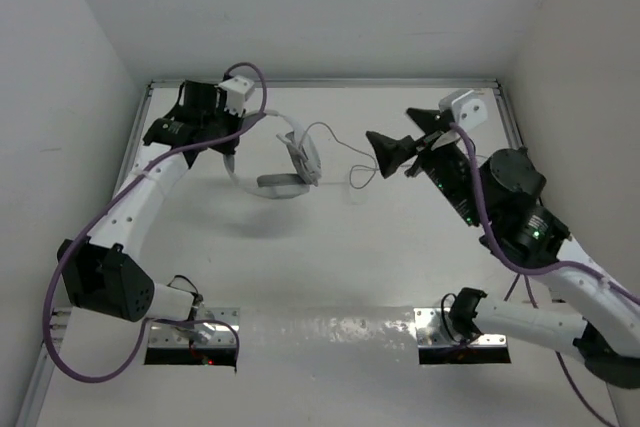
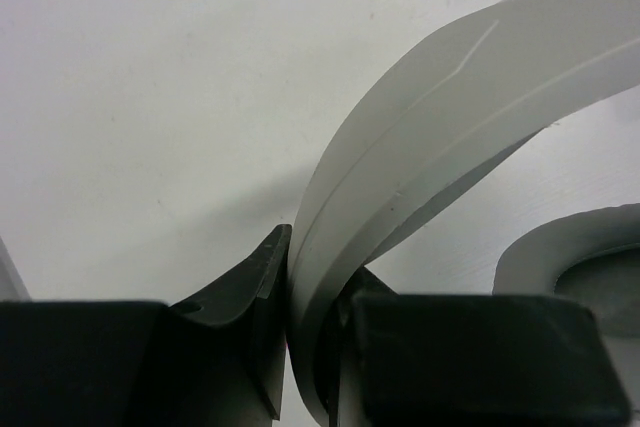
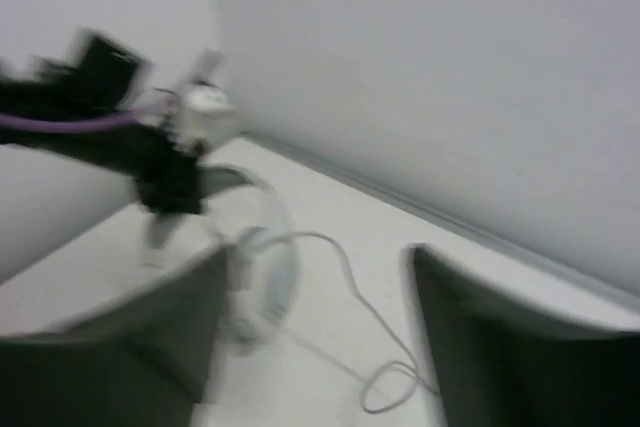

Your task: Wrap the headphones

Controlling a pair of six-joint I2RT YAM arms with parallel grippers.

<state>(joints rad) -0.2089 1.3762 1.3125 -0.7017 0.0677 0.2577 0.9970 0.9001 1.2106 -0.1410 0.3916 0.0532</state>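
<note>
From above, the headphones (image 1: pixel 292 162) are at the rear middle of the white worktop (image 1: pixel 330 257), with the left gripper (image 1: pixel 232 154) at their headband (image 1: pixel 240 169) and the right gripper (image 1: pixel 384 154) near the loose loop of their cable (image 1: pixel 352 169). In the left wrist view, the jaws pinch the headband, with an ear cup (image 2: pixel 560 252) just beside. The right wrist view is blurred, but the jaws stand spread, and the cable lies on the worktop ahead of them.

White arms (image 1: pixel 140 202), black joints (image 1: pixel 105 282), black hands (image 1: pixel 385 152), purple cables (image 1: pixel 264 92)

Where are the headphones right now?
In the top view the headphones are left of centre over the far table, headband clamped in the left gripper; their cable trails right toward the right gripper.
</note>
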